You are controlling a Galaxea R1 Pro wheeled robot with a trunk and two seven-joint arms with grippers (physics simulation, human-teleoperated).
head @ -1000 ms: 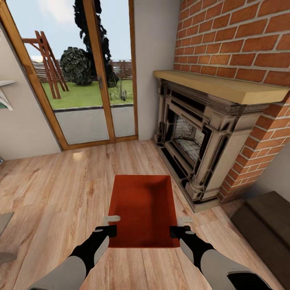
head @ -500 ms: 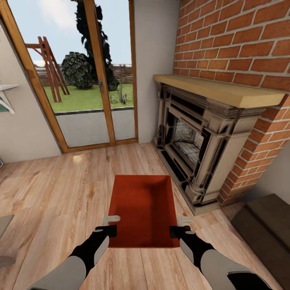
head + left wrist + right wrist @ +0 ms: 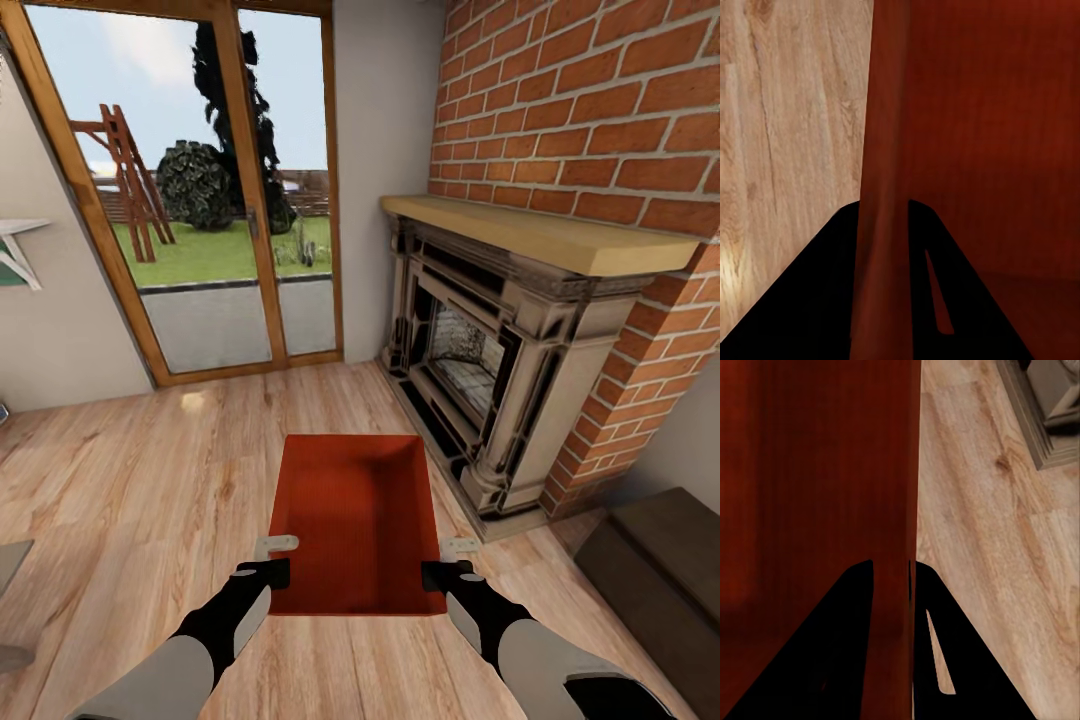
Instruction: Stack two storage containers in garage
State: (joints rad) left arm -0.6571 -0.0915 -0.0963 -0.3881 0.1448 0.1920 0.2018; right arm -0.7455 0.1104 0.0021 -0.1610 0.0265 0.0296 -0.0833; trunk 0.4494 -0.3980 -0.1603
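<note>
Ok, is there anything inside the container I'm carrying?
Nothing visible: the storage container shows a bare orange-red bottom. Its near end wall hides the strip of bottom just behind it. Left gripper and right gripper clamp its side walls.

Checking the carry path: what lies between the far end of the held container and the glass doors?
In the head view, bare wood-plank flooring runs from the storage container to the glass doors; nothing stands on that stretch.

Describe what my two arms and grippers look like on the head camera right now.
Both arms match: pale grey forearm shells narrowing into matte black wrist sections. The left gripper and right gripper each have a blocky black base and a short, flat, light grey bracket. No cables or markings are visible.
</note>
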